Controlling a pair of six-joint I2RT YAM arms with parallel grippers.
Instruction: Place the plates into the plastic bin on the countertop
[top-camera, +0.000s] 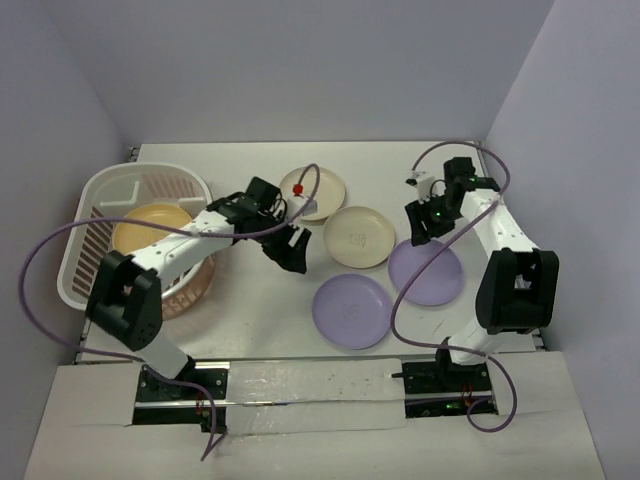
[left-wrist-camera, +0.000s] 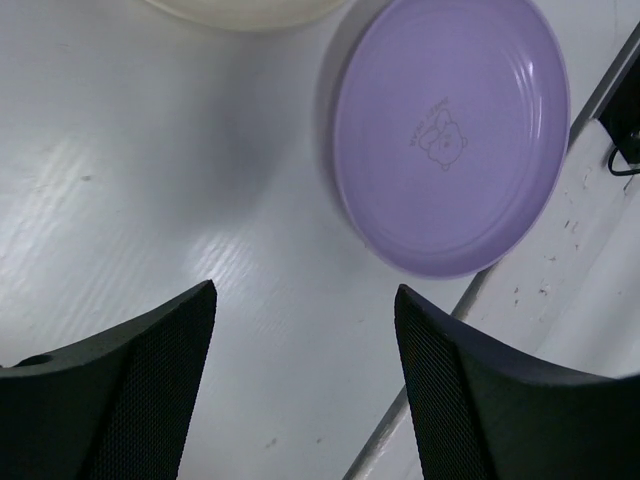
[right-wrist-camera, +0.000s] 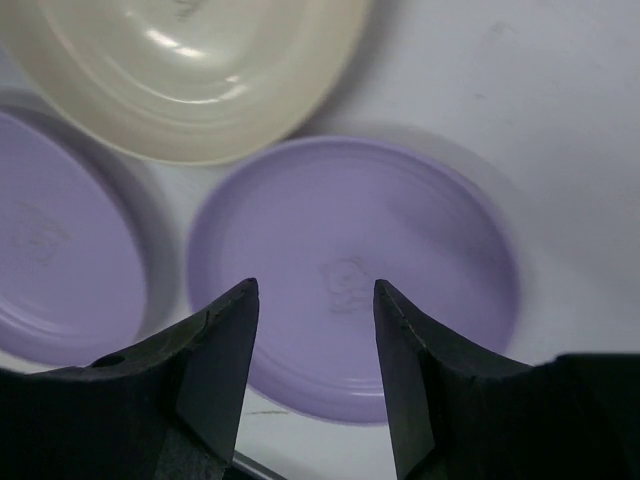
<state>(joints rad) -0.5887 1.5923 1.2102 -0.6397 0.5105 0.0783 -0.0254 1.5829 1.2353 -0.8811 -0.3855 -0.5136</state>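
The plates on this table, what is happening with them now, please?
The plates are being put into the white plastic bin. One yellow-orange plate already lies in it. Two cream plates and two lilac plates lie on the countertop. The left fingers are open and empty above bare countertop. The right fingers, also open, hover over the right lilac plate.

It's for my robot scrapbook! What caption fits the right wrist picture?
Open right gripper hovers over a lilac plate, a cream plate and another lilac plate lying nearby.
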